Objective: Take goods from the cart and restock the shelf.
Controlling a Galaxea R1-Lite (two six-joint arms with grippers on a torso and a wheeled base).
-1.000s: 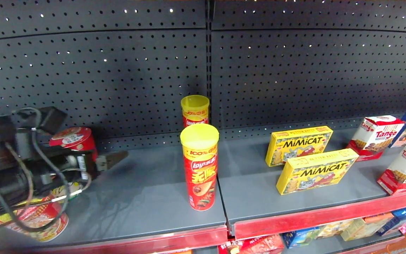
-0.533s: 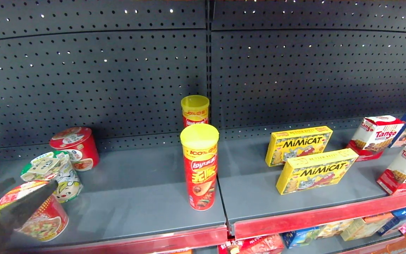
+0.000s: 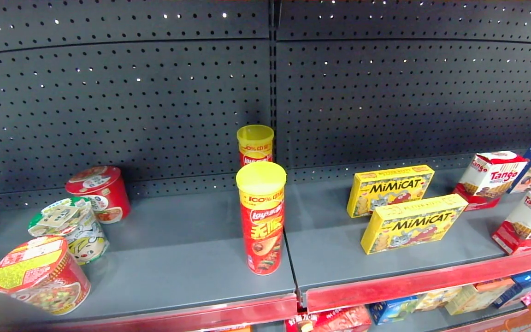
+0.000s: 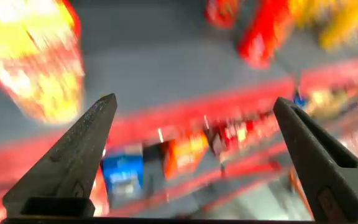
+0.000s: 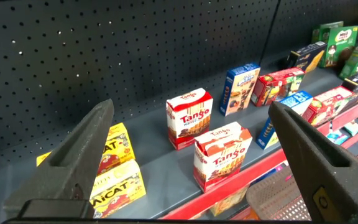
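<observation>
On the grey shelf (image 3: 178,258), at its left end, the front noodle cup (image 3: 39,274) stands free of any grip. Left gripper (image 4: 194,98): fingers spread wide, empty, the cup blurred beyond one fingertip. Right gripper (image 5: 191,104): equally wide, empty, facing the wafer boxes (image 5: 190,118).

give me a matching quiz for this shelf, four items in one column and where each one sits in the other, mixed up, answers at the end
Things
1. front chip can
2. red noodle bowl
3. red noodle cup
4. front yellow box

Places
A. back left, near the pegboard
B. front left of the shelf, tilted
C. right half of the shelf, ahead of the rear yellow box
D. middle of the shelf, upright, ahead of the rear chip can

Pairs: 1-D, 2-A, 3-B, 4-C
</observation>
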